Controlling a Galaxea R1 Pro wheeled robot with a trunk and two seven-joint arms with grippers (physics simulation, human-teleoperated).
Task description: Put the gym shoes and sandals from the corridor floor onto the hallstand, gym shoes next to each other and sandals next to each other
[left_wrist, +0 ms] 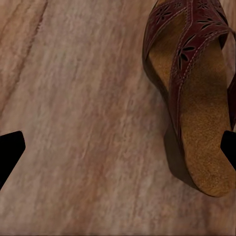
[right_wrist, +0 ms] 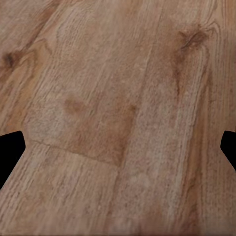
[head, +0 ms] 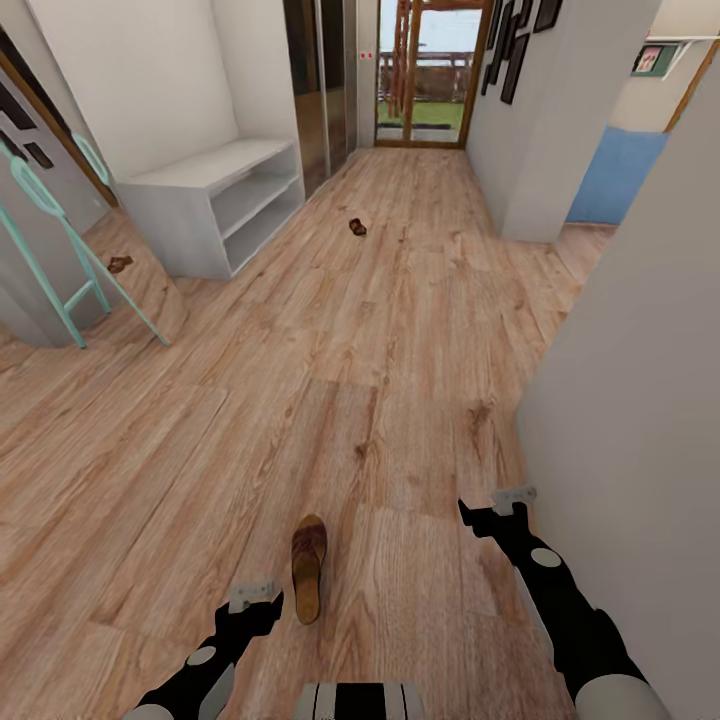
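Your left gripper point(head: 252, 592) jaws apart just beside near sandal point(head: 308, 567) on corridor floor point(head: 400, 350), your rt gripper point(head: 513, 499) jaws apart over bare planks by wall point(head: 640, 380), 2nd sandal point(head: 357, 227) far down corridor, white shelf unit point(head: 215, 200) far left.

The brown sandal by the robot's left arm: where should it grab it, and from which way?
Probably the middle of the sandal, from straight above, pinching across its narrow sides. It lies flat on the floor, sole down, just to the right of the left tool, whose fingers look spread, so a short sideways shift should line it up.
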